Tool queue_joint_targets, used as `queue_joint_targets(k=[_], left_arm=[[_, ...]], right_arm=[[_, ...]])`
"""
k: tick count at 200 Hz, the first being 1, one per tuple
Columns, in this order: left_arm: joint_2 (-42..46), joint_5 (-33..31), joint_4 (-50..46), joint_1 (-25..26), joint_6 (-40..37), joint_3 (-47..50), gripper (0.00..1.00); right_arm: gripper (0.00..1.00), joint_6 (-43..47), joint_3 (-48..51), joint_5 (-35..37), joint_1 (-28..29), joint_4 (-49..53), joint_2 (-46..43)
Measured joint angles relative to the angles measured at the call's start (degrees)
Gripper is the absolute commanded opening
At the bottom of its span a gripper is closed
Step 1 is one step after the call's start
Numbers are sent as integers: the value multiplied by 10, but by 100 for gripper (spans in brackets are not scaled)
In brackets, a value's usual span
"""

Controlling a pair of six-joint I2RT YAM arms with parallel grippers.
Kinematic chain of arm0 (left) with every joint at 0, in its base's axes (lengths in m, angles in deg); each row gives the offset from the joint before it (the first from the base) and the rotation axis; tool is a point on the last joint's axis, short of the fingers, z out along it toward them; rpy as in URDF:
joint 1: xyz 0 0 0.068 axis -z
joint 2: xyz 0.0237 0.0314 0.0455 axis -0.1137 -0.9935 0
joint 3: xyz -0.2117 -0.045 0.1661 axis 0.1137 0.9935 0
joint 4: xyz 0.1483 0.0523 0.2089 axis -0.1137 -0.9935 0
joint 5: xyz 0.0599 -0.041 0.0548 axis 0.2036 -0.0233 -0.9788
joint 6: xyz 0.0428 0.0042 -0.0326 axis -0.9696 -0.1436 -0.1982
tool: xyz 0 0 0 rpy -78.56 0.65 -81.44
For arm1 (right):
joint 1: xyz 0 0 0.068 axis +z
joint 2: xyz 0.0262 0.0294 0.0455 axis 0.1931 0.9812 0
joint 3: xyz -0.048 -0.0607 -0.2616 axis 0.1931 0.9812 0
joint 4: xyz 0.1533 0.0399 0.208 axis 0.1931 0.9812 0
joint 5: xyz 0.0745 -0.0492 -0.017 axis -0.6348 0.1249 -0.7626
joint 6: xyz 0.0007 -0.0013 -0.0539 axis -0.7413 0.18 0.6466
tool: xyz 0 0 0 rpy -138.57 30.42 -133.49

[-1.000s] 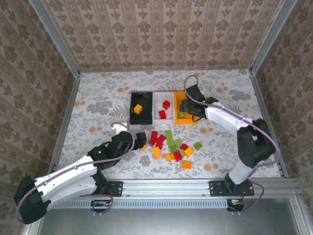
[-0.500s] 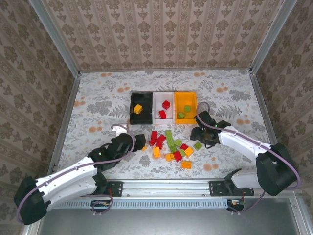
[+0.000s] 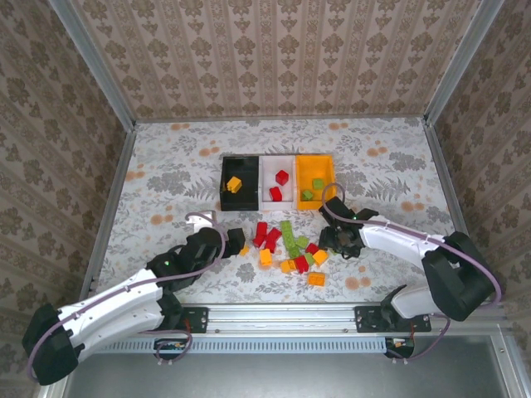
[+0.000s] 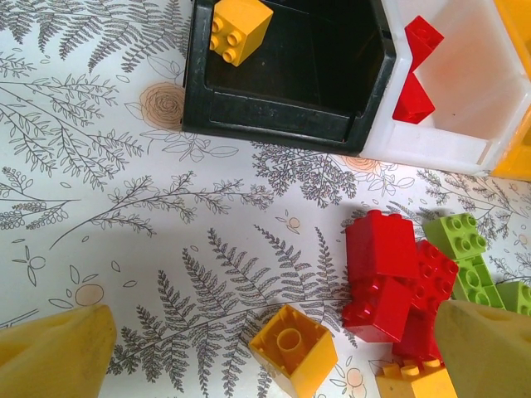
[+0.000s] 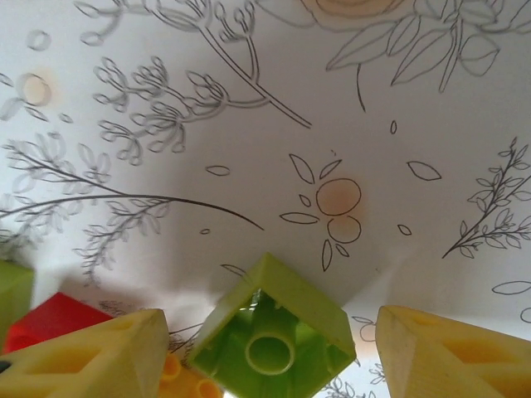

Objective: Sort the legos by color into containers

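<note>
The legos point(image 3: 289, 247) lie in a loose pile of red, orange and green in front of three containers: a black bin point(image 3: 224, 186), a white bin point(image 3: 262, 184) and an orange bin point(image 3: 311, 169). My left gripper point(image 3: 237, 242) stands open at the pile's left edge. Between its fingertips point(image 4: 58, 355) lies an upside-down orange brick point(image 4: 294, 348), touching neither. My right gripper point(image 3: 333, 241) is open at the pile's right edge. It straddles an upturned green brick point(image 5: 274, 332), with a gap to the right finger point(image 5: 452, 356).
The black bin point(image 4: 274, 116) holds one orange brick point(image 4: 241, 25), the white bin point(image 4: 423, 149) two red ones point(image 4: 412, 99), and the orange bin two green ones point(image 3: 313, 190). Red bricks point(image 4: 390, 274) and green bricks point(image 4: 465, 249) crowd the left gripper's right finger. Metal rails fence the table.
My right arm has swung from over the orange bin down to the table at the pile's right side, over the green brick. The left arm has barely shifted.
</note>
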Motion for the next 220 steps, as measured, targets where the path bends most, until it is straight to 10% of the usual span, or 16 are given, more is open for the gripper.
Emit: queue_joint_targets(k=[86,161,220], left_arm=[[12,3,0,-5,4,13,100],[17,9,-9,-7,4,12,100],[21,11,-28,-7,4,-6,100]], right_arm=[[34,14,-15,13,0,21,28],[32,89,-150,26,-6,19,-40],[35,111,-321,81,-42,-35,149]])
